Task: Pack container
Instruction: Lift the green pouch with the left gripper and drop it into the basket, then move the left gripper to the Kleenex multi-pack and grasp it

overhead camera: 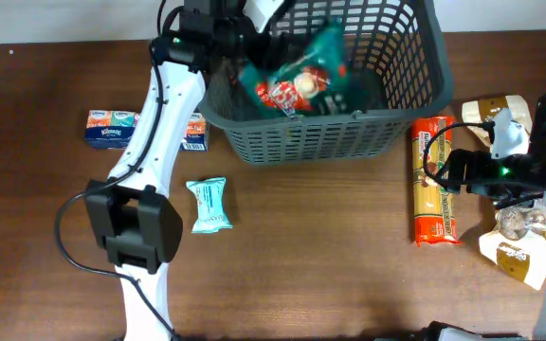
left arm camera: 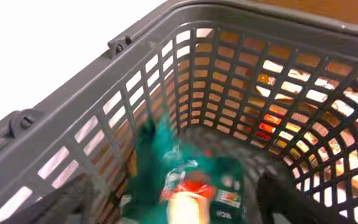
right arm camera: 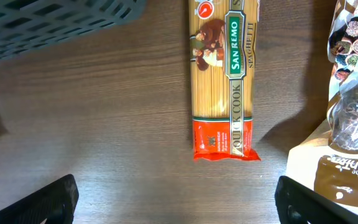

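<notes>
Wooden table (overhead camera: 301, 275), latticed dark grey container (overhead camera: 320, 140)

I see a brown wooden table (overhead camera: 301, 256) carrying the basket (overhead camera: 320, 121) at the far side. Tissue packs (overhead camera: 112, 128) lie left of it, a teal packet (overhead camera: 209, 206) in front, and spaghetti (overhead camera: 435, 180) and two snack bags (overhead camera: 519, 258) to the right.

A long spaghetti packet (right arm camera: 224, 81) lies flat on the brown wooden desk (right arm camera: 104, 124), its red end nearest the right gripper (right arm camera: 180, 200). The gripper's two dark fingers (right arm camera: 42, 202) stand wide apart over bare wood. A corner of the grey latticed container (right arm camera: 55, 22) sits off to one side of the packet, apart from it. A brown snack bag (right arm camera: 347, 143) lies near its other side.
</notes>
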Motion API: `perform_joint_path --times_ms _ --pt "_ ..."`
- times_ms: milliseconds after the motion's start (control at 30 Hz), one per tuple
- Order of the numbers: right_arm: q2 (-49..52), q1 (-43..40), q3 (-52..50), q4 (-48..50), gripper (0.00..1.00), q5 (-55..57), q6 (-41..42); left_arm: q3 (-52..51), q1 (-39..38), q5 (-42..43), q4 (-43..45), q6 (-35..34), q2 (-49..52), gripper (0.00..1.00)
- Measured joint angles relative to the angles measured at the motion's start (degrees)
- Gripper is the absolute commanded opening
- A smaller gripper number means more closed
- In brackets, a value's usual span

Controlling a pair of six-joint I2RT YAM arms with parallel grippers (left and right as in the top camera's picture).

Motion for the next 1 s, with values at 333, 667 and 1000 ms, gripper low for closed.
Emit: perform_joint_path --times_ms 333,667,1000 --pt "0.0 0.0 0.0 0.0 0.99 0.0 0.0 1.9 6.6 -5.2 -13.2 -8.2 -8.8 0.61" --pt "0.0 0.0 0.0 0.0 0.99 -0.2 0.0 5.8 21.8 -21.6 -28.1 -11.5 -27.5 0.68" --pt "0.0 0.0 0.0 0.0 0.99 -0.2 0.0 5.3 24.4 -21.1 -40.0 -17.7 -21.0 0.82"
